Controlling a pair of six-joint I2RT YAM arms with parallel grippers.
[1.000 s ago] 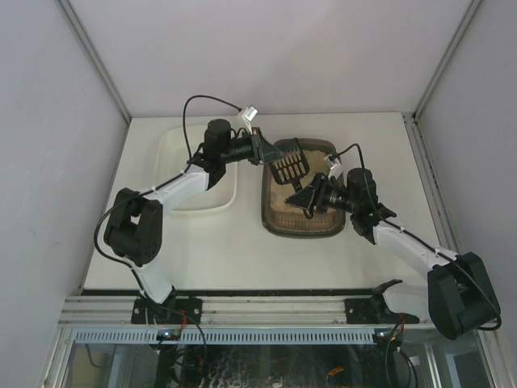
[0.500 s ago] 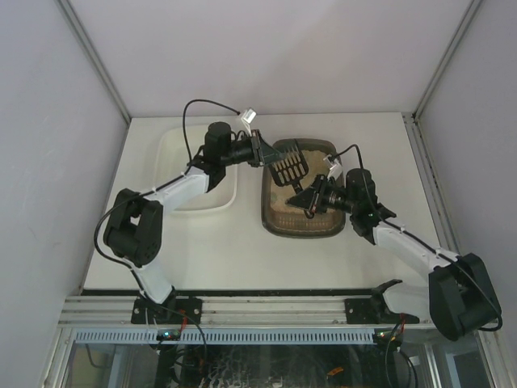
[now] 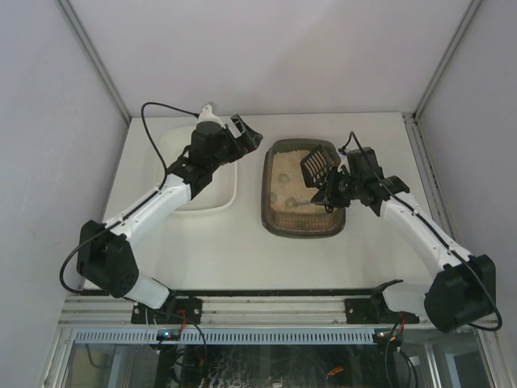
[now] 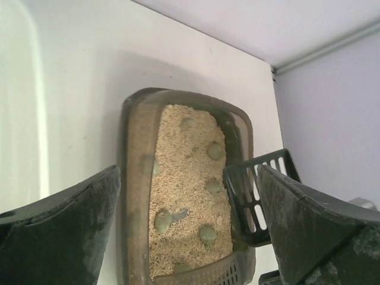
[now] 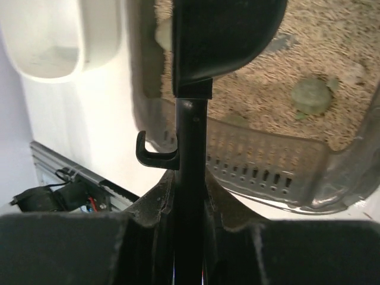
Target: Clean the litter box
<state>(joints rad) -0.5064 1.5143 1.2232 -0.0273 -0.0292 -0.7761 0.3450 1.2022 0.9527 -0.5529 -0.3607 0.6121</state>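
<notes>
now r tool (image 3: 331, 191) clamps scoop (image 3: 317, 166) at litter box (image 3: 267, 194) near-r part.

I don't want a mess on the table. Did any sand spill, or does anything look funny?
No spill shows: the sand sits inside the litter box, and the table around it looks clean. Only the greenish lumps in the sand stand out, not yet scooped.
</notes>
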